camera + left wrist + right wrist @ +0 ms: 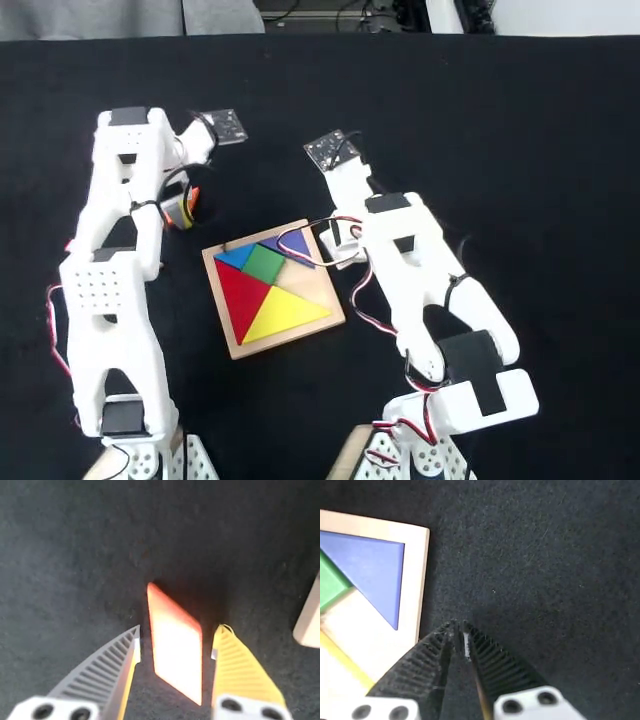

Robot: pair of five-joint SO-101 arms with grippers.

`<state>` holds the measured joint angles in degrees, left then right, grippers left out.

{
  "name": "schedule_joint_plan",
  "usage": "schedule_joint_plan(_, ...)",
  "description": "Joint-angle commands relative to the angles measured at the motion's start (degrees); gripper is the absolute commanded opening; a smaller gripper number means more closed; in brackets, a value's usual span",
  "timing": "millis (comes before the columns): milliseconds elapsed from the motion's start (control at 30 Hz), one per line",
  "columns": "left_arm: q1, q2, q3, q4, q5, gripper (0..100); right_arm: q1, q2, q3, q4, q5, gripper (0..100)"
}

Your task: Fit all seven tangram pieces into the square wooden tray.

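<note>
Left gripper is set with its jaws apart, one on either side of the orange piece. A thin dark gap is seen on each side, so a firm hold is judged not yet made. The piece is resting on the black worktop. It is located near the corner of the square wooden tray that faces the left arm, apart from the rim.

Five pieces are seated in the tray: a blue triangle, a green square, a violet triangle, a red triangle and a yellow triangle. A bare wooden area is seen on the side nearest the right arm.

The right gripper is closed on nothing, with its tips over the worktop just beside the tray's rim.

For the step in hand, the jaws should be closed squarely across the piece's two long edges, at mid-length, so that the thin piece is not twisted or tipped. The piece should be lifted level, carried over the rim, and turned to match the bare area before it is lowered. The right gripper should be held off the rim so that the tray is not pushed.
</note>
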<state>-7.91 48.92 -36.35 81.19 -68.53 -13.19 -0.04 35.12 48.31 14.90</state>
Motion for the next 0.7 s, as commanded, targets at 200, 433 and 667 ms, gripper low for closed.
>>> schedule_joint_plan(200, -1.01, 4.92, -6.02, 0.18, -0.70, 23, 0.79, -0.22, -2.42, -0.70, 0.44, 1.1)
schedule_joint_plan(433, -3.47, 4.22, -13.76, 11.87, -4.40, 24, 0.62, -0.22, -2.42, -0.70, 0.44, 1.1)
schedule_joint_plan(667, -1.80, 7.03, -18.68, 13.98, -5.10, 24, 0.79, -0.22, -2.42, -0.70, 0.44, 1.1)
